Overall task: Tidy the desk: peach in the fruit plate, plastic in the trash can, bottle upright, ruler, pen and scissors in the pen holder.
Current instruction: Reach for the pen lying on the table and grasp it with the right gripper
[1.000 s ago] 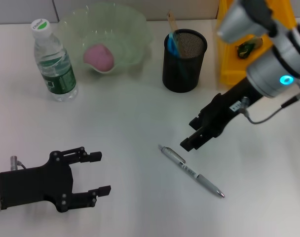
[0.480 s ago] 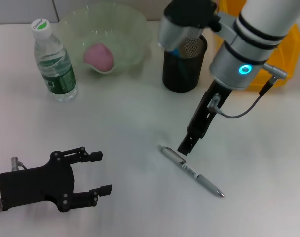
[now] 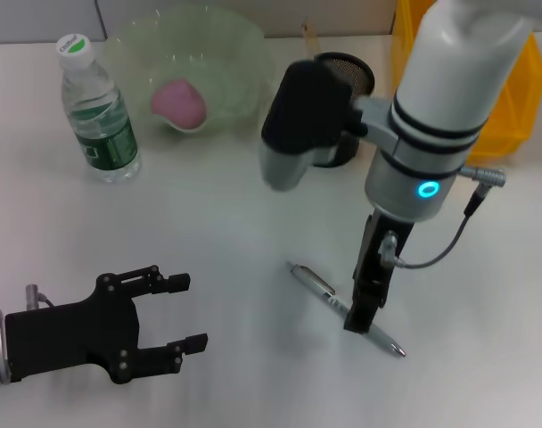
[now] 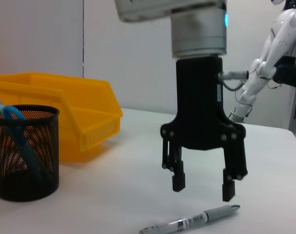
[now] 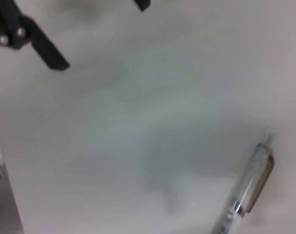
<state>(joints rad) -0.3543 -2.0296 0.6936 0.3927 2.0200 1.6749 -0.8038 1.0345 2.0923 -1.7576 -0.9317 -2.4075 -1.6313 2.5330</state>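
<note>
A silver pen [image 3: 314,282] lies slanted on the white desk [image 3: 235,223]. My right gripper [image 3: 360,318] points straight down over its middle. In the left wrist view that right gripper [image 4: 203,187] is open, its fingertips [image 4: 228,191] just above the pen [image 4: 192,221] and apart from it. The pen [image 5: 248,190] also shows in the right wrist view. My left gripper [image 3: 168,314] rests open and empty at the near left. The bottle [image 3: 97,111] stands upright. A pink peach [image 3: 178,101] lies in the green fruit plate [image 3: 244,53]. Blue scissors [image 4: 11,117] stand in the black mesh pen holder [image 4: 25,151].
A yellow bin [image 3: 512,98] stands at the far right behind my right arm, which covers much of the pen holder [image 3: 353,69] in the head view. A wooden stick [image 3: 306,31] pokes up out of the holder. The bin [image 4: 65,117] sits just right of the holder.
My right arm has swung in from the right and come down; its gripper now points straight down over the pen's middle. The left arm has barely moved.
</note>
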